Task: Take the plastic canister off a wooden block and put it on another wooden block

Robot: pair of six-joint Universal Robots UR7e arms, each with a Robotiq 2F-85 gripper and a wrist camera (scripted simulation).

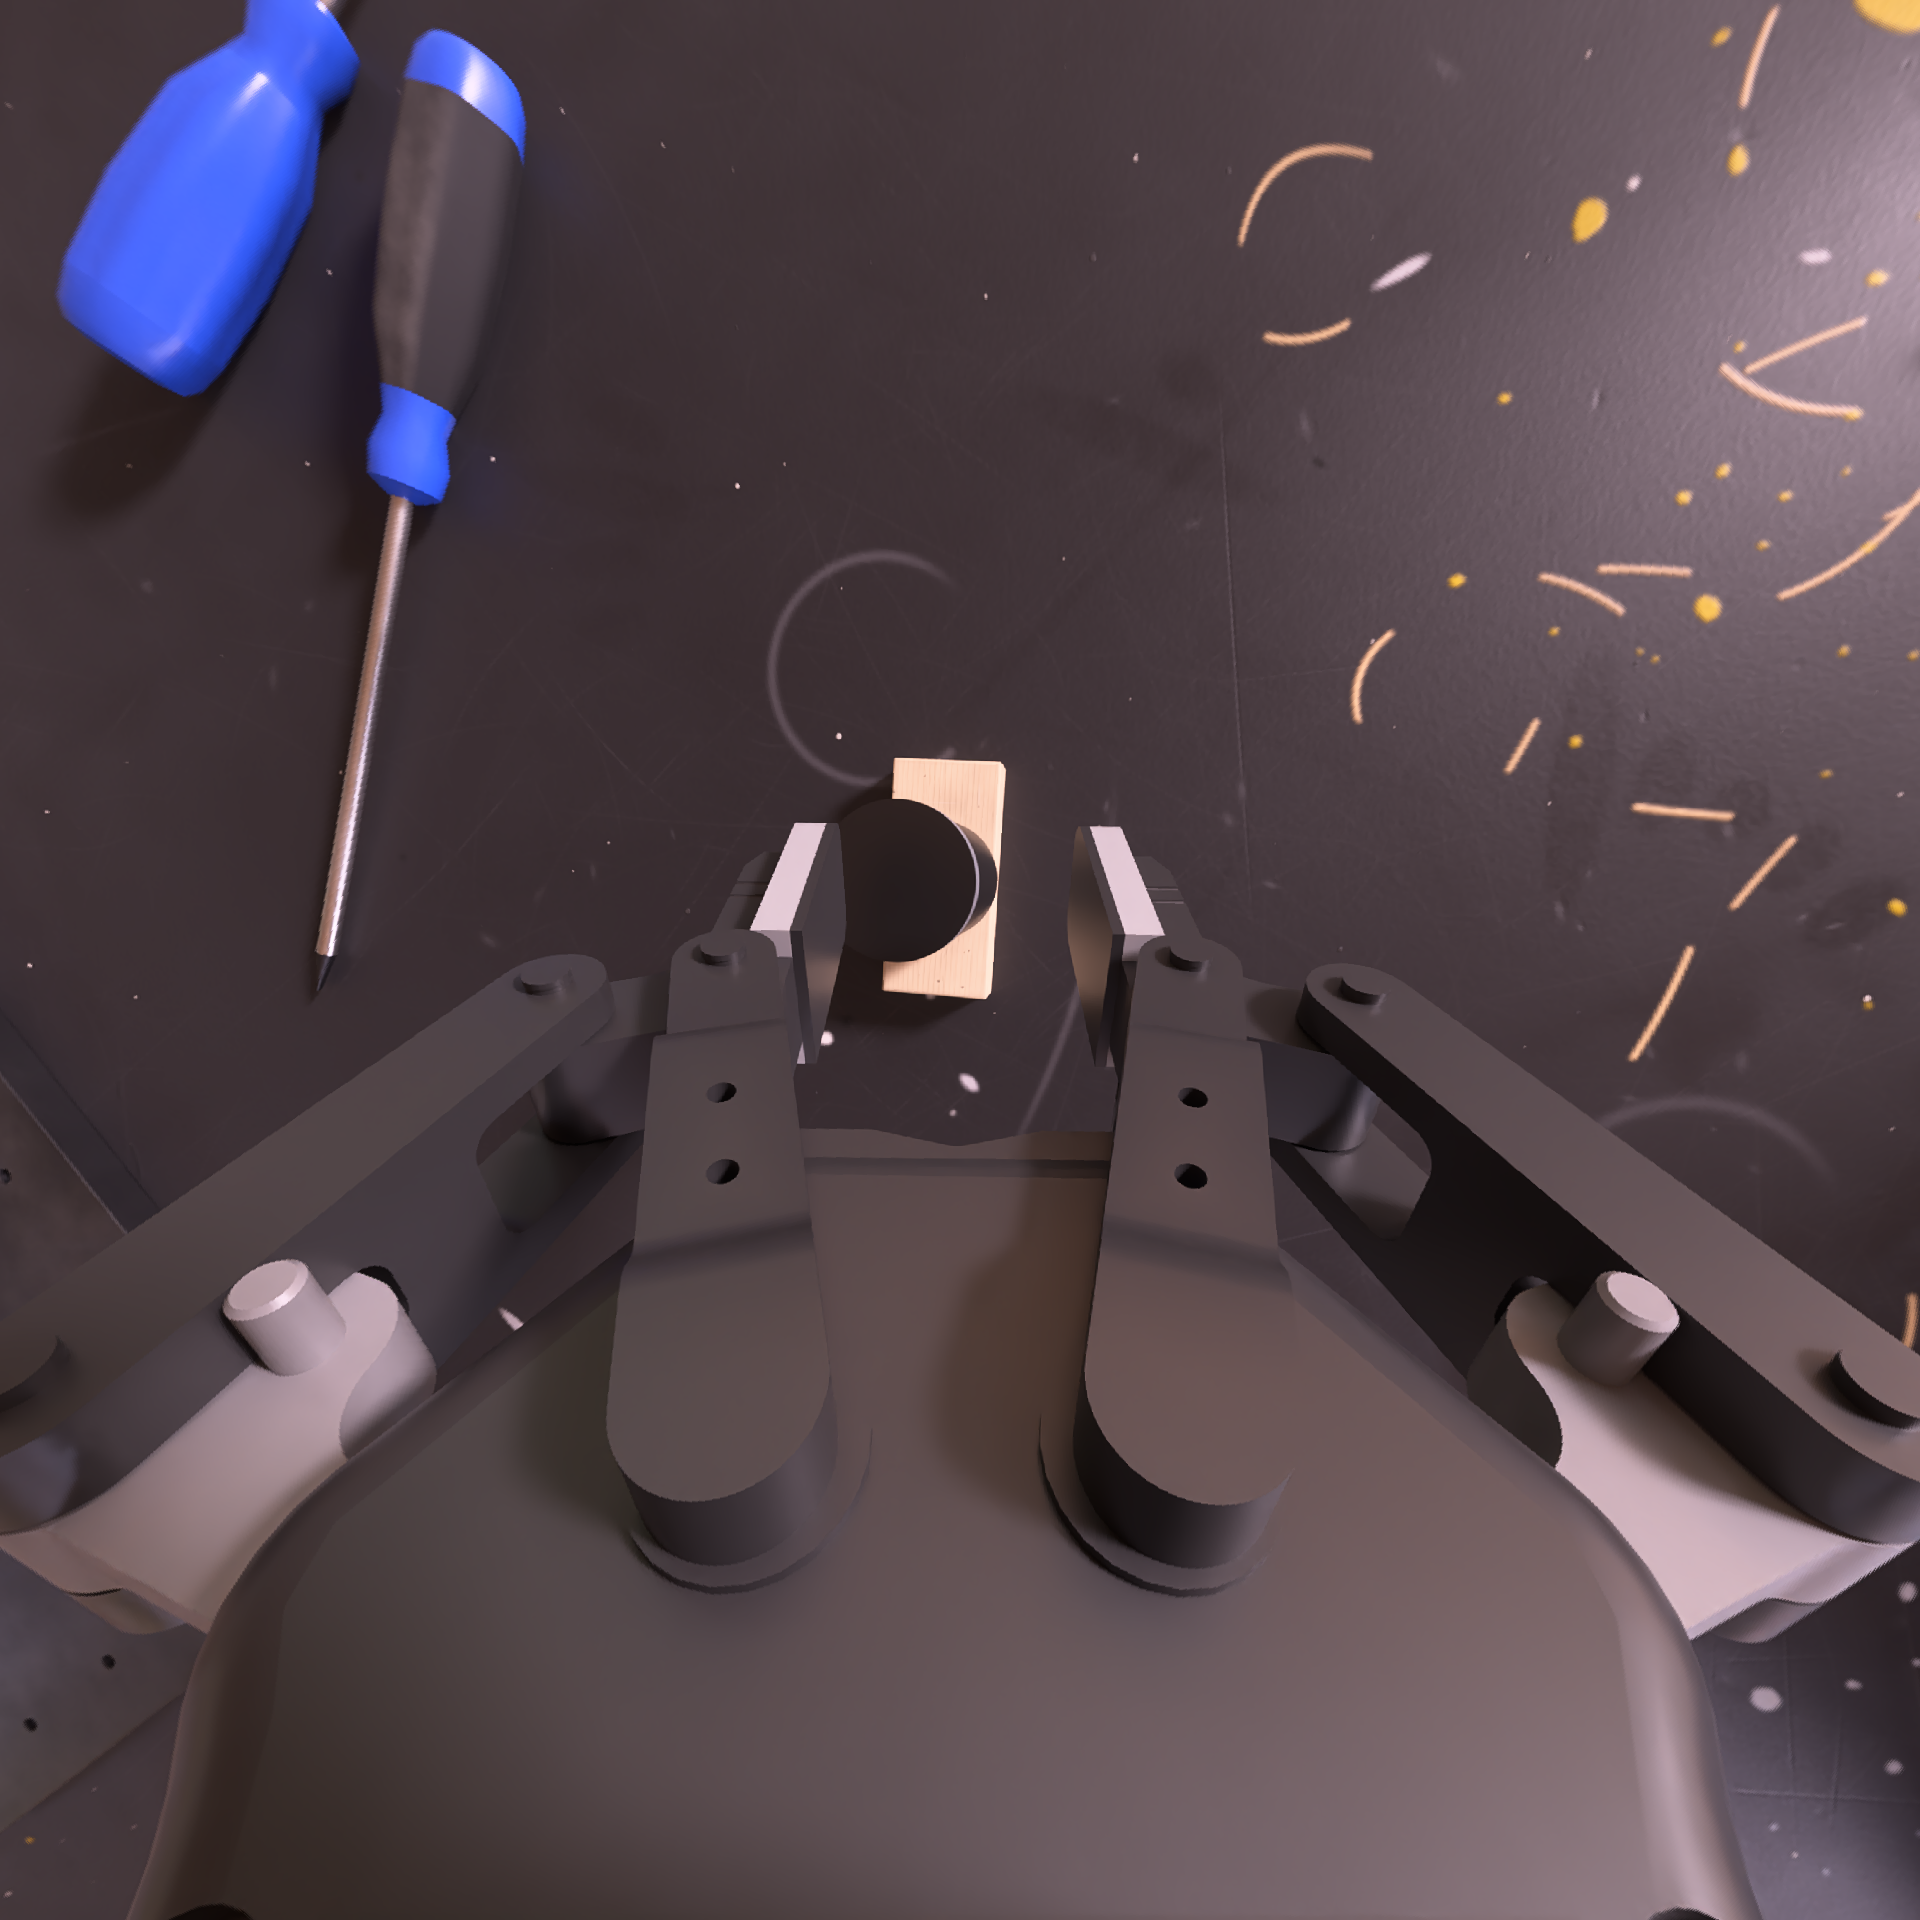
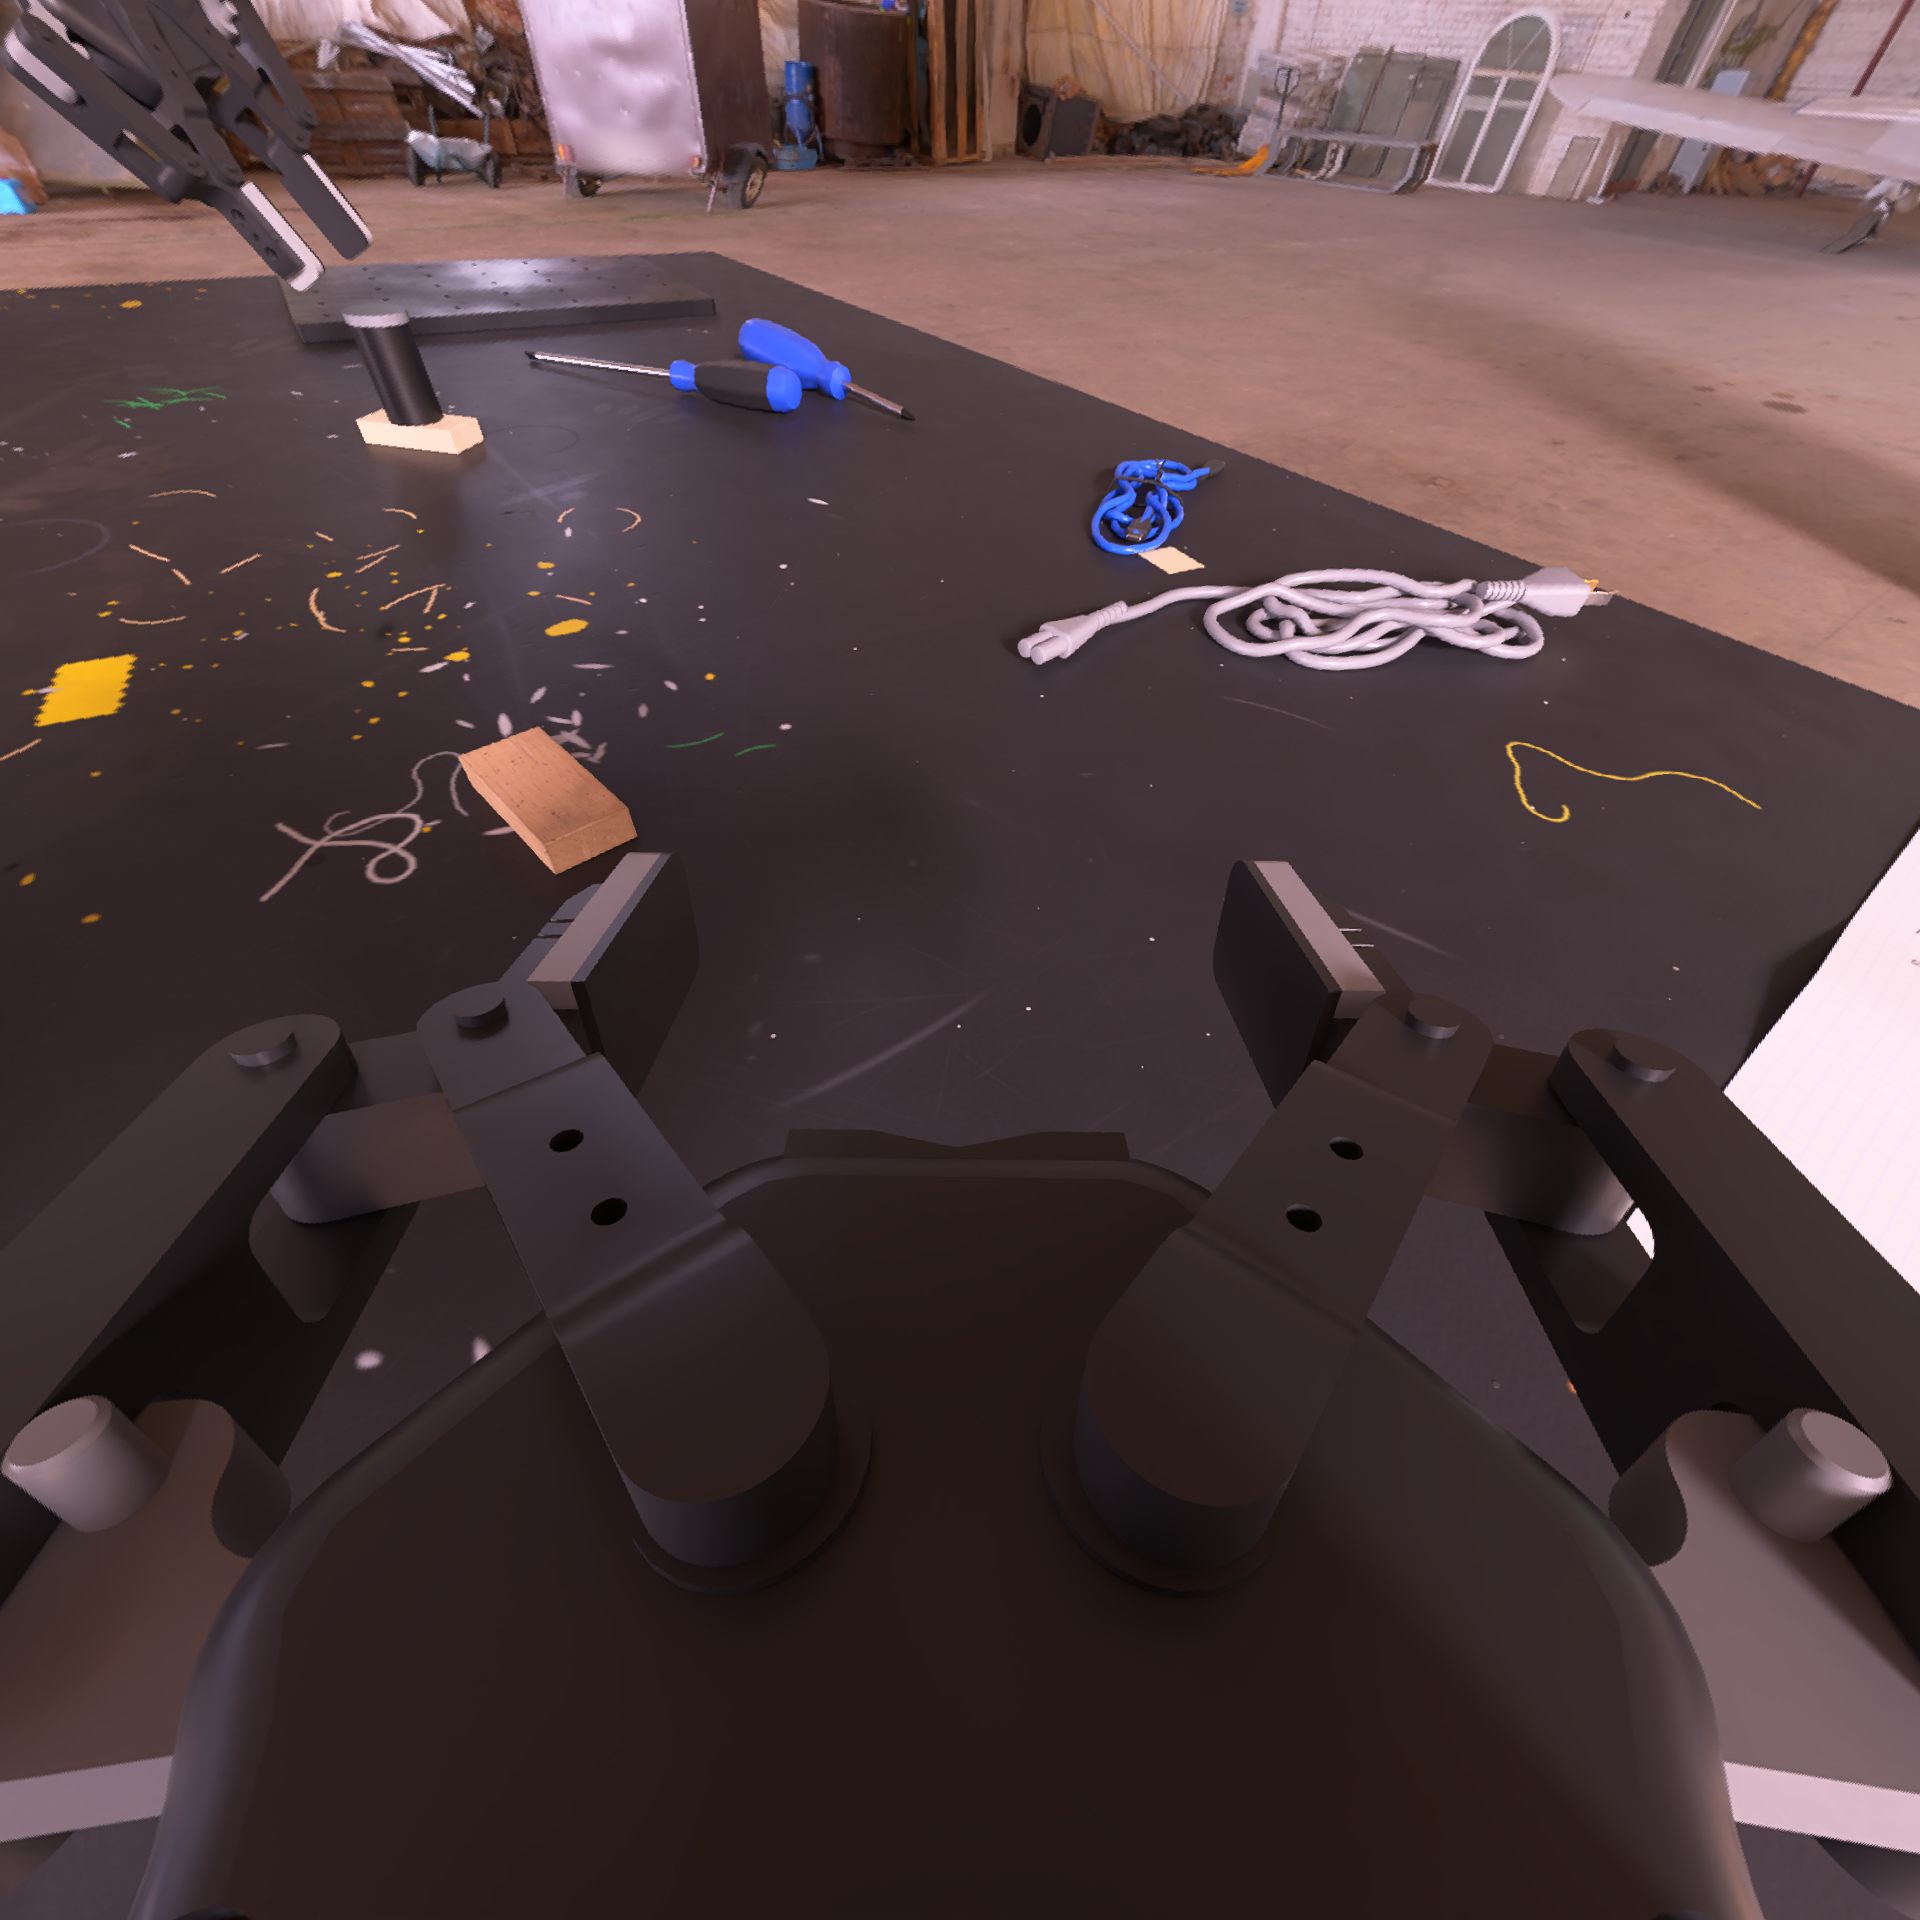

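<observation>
A black plastic canister (image 1: 902,883) stands upright on a pale wooden block (image 1: 956,831); I look down on its lid. My left gripper (image 1: 951,904) is open above it, its fingers apart on either side of the lid. In the right wrist view the canister (image 2: 395,369) and pale block (image 2: 421,431) show far off, with the left gripper (image 2: 317,244) hovering above them. A second, darker wooden block (image 2: 545,795) lies flat near my right gripper (image 2: 951,935), which is open and empty just above the table.
Two blue-handled screwdrivers (image 1: 405,343) lie left of the canister, also seen in the right wrist view (image 2: 769,379). A blue coiled cable (image 2: 1138,509), a grey power cord (image 2: 1351,618), a small pale block (image 2: 1172,561) and a dark perforated plate (image 2: 499,296) lie on the black table (image 2: 935,727).
</observation>
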